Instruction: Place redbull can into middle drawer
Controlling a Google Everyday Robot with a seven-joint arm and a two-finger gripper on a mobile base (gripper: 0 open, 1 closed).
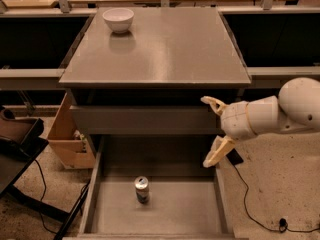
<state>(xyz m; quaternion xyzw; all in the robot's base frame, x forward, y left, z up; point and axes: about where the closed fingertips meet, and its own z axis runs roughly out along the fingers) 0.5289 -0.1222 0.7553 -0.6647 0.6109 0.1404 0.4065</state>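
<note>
Looking down from the one camera view, we see the middle drawer [185, 209] standing open at the bottom of the frame, its flat grey floor and low side walls plainly visible. We find the redbull can [142, 189] upright on that floor, left of centre and towards the back, touching neither side wall. Its shiny top faces up.

We see the tool [206, 132] out to the right, above the drawer's right rear corner and just in front of the cabinet. Its two tan fingers [218, 151] are spread wide, one above the other, with nothing between them. It sits well apart from the can, higher and to the right. The white arm [280, 111] behind it reaches in from the right edge.

Above the open drawer we note a plain grey front panel [145, 120], shut. On top lies the grey table [165, 49], with a white bowl [118, 19] near its back left corner.

Left of the cabinet, on the speckled floor, we see a cardboard box [67, 139]. To the right, a dark cable [250, 204] trails across the floor.
</note>
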